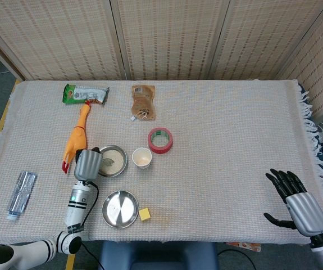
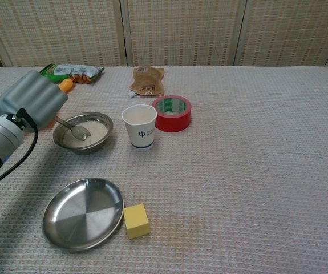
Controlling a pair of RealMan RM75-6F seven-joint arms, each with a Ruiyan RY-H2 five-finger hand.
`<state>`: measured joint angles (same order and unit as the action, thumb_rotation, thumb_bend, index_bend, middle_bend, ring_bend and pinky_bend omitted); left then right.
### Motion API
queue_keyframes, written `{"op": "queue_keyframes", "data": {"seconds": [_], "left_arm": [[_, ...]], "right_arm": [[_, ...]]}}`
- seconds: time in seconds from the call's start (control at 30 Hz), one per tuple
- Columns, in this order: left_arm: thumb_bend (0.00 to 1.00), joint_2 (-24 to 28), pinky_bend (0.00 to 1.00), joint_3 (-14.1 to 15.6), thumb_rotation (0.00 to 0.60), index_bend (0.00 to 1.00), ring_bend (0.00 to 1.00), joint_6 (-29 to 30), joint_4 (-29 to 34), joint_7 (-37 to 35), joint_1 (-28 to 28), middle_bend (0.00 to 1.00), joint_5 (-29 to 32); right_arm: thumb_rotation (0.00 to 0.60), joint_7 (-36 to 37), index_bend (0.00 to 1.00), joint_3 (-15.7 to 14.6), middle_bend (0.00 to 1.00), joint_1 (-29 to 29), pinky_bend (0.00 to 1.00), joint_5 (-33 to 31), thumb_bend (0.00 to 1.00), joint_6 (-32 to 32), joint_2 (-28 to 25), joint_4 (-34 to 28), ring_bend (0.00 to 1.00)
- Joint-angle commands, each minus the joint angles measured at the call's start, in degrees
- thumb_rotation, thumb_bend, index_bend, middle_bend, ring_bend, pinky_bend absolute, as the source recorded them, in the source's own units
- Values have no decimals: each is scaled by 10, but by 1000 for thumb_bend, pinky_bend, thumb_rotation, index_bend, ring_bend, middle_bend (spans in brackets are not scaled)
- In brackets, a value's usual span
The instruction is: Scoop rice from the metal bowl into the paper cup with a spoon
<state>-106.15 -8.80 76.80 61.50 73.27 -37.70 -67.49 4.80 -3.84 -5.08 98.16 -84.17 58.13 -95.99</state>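
A: Left of centre, chest view: what does the left hand [image 2: 31, 98] hold?
B: The handle of the spoon [image 2: 73, 128], gripped in closed fingers. The spoon's bowl dips into the metal bowl [image 2: 84, 133], which holds white rice.

A: And the paper cup [image 2: 140, 126]?
B: Upright on the counter [image 2: 255, 160], just right of the metal bowl and just beside the red tape roll [image 2: 171, 113], which lies to its upper right.

A: The right hand [image 1: 297, 200]?
B: Lower right of the head view, at the counter's edge, well apart from the task's things; its dark fingers are spread and it holds nothing.

A: Other items?
B: An empty metal plate [image 2: 82, 213] at lower left with a yellow cube [image 2: 136, 220] just beside its right rim; a brown pouch [image 2: 147, 80] and a green snack packet [image 2: 75, 71] toward the top; in the head view, a rubber chicken [image 1: 76, 138] left of the bowl and a plastic bottle [image 1: 21, 194] lying at far left.
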Motion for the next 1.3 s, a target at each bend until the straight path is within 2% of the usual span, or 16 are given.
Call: {"op": "queue_keyframes", "data": {"seconds": [0.03, 0.33, 0.53, 0.57, 0.63, 0.8, 0.97, 1.13, 1.3], "left_arm": [[426, 0, 1000, 4, 600, 849, 1000, -5, 6, -7, 3, 1000, -1], [428, 8, 1000, 15, 600, 850, 1000, -3, 30, -6, 9, 1000, -14], [429, 12, 1000, 10, 600, 850, 1000, -4, 42, -11, 10, 1000, -11], [429, 13, 1000, 6, 600, 851, 1000, -5, 45, -13, 10, 1000, -9], [429, 28, 1000, -21, 600, 852, 1000, -25, 81, -33, 15, 1000, 32], [432, 63, 1000, -50, 600, 859, 1000, -43, 138, -43, 14, 1000, 78], [434, 85, 1000, -68, 600, 870, 1000, -43, 162, -63, 12, 1000, 100], [431, 117, 1000, -96, 600, 870, 1000, -65, 211, -93, 13, 1000, 158], [430, 143, 1000, -108, 600, 871, 1000, -77, 247, -115, 10, 1000, 198]], "right_arm": [[505, 2, 0, -1, 0, -1, 0, 1, 114, 2, -1, 1, 0], [503, 4, 0, -2, 0, -1, 0, 5, 114, 0, -1, 1, 0], [502, 5, 0, -2, 0, 0, 0, 6, 114, -3, -1, 1, 0], [502, 5, 0, -2, 0, 0, 0, 7, 114, -4, -1, 1, 0], [503, 6, 0, -2, 0, 1, 0, 7, 114, -5, -2, 1, 0], [504, 6, 0, -3, 0, 0, 0, 6, 114, -2, -2, 1, 0], [503, 4, 0, -2, 0, 0, 0, 5, 114, -3, -2, 1, 0], [504, 1, 0, -2, 0, 0, 0, 4, 114, 0, -1, 0, 0], [504, -1, 0, -2, 0, -1, 0, 2, 114, 3, 0, -1, 0]]}}
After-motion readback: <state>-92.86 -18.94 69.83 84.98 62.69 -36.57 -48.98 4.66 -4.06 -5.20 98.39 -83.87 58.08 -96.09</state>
